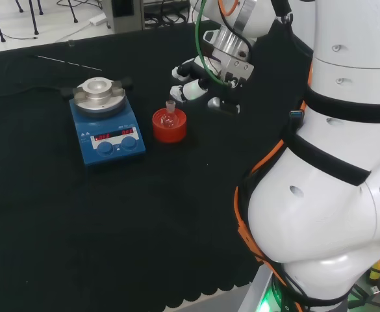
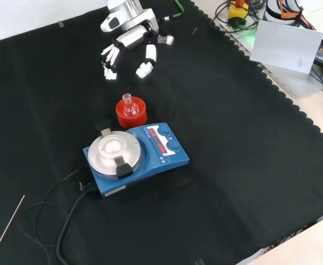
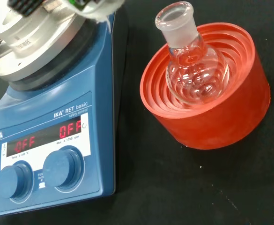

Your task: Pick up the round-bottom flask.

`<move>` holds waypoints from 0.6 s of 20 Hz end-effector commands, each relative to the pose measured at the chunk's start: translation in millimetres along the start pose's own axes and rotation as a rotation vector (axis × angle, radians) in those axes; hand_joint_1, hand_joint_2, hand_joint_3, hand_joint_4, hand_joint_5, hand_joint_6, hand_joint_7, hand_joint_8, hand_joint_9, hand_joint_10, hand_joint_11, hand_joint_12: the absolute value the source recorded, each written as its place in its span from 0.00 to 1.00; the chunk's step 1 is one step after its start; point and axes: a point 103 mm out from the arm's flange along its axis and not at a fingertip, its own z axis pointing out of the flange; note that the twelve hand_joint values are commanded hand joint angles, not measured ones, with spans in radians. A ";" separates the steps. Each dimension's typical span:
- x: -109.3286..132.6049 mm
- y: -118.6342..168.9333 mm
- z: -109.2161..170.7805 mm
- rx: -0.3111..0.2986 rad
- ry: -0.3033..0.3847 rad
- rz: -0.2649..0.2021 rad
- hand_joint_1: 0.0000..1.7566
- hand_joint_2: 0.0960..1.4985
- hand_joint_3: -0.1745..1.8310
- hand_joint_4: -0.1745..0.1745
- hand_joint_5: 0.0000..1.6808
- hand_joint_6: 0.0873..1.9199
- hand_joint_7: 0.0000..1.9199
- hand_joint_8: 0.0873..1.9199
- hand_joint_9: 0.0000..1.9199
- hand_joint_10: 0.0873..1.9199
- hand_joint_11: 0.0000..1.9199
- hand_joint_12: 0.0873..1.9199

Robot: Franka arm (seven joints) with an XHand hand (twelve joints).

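Note:
A small clear round-bottom flask (image 3: 191, 70) sits upright in a red ribbed ring stand (image 3: 221, 117), neck up. In the head view the flask (image 1: 170, 114) and stand (image 1: 169, 126) are near the middle of the cloth, and the hand (image 1: 196, 88) hovers just to their right and behind, fingers relaxed and spread, holding nothing. In the front view the hand (image 2: 129, 45) hangs above the flask (image 2: 129, 106) and stand (image 2: 131, 115), well apart from them.
A blue stirrer plate with a round metal top (image 1: 105, 118) stands just left of the stand in the head view; in the front view (image 2: 134, 157) it is nearer the camera, its cable trailing left. A thin rod (image 1: 69, 63) lies at the back in the head view.

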 end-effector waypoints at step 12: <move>-20.3 14.5 34.7 -0.017 0.154 0.049 0.44 0.39 0.42 0.48 0.32 0.00 0.17 0.27 0.24 0.28 0.00 0.69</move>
